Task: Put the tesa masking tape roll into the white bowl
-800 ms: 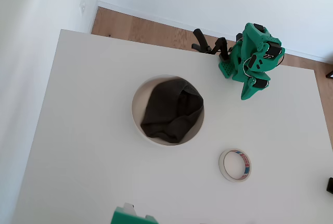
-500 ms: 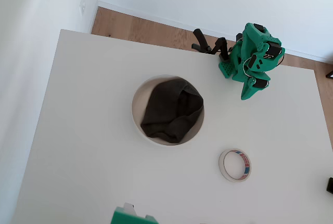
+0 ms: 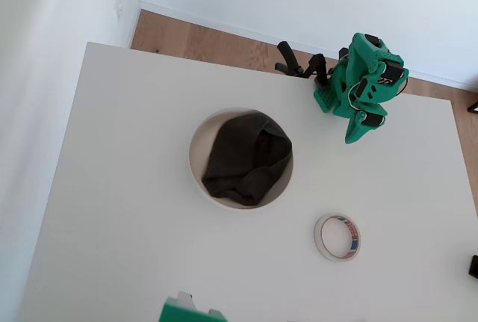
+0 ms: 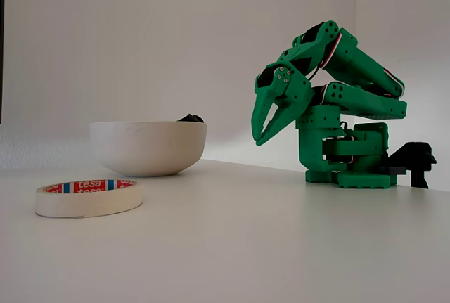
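A: Table [image 3: 134,247] first, since it's the biggest thing. Anything done on it yet?

B: Nothing, by my judgement. Seen from overhead, the bowl [image 3: 196,180] sits near the table's middle, and the tape [image 3: 337,237] lies flat at about four o'clock from it, well apart. The whole job is left: reach, grasp, lift, carry, drop.

A: And the arm [image 4: 351,106]?

B: Folded up on its base at roughly two o'clock from the bowl in the overhead view, far from the tape. In the fixed view the gripper [image 4: 261,134] hangs tips-down above the table, holding nothing, its fingers nearly together with a narrow gap toward the tips.

A: Is the bowl free to take the roll?

B: Not quite. A dark cloth [image 3: 246,158] fills most of it, so the tape would land on that.

A: Anything you can't make out?

B: The bowl's floor is hidden under the cloth. In the fixed view just a dark bump of cloth peeks over the rim. A green shape [image 3: 187,311] at six o'clock is cut off by the overhead frame's edge; I can't tell what it is.
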You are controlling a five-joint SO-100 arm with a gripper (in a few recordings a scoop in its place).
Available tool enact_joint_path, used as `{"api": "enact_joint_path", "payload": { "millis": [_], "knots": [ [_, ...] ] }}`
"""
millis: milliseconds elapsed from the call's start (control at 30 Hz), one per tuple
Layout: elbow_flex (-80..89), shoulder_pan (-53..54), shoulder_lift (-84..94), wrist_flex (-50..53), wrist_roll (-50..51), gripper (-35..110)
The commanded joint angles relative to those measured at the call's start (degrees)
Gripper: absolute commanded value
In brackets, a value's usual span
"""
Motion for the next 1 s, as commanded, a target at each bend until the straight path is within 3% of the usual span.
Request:
{"api": "enact_joint_path", "payload": {
  "millis": [0,167,400,967],
  "knots": [
    [0.1,1.5,0.4,-0.9,1.2,-8],
    [-1.4,1.1,-1.2,-5.3,0.9,-8],
    [-9.8,2.5,-18.5,-14.2,0.5,-8],
    [-48.3,-5.6,-67.1,-17.4,4.6,-8]
  ]
}}
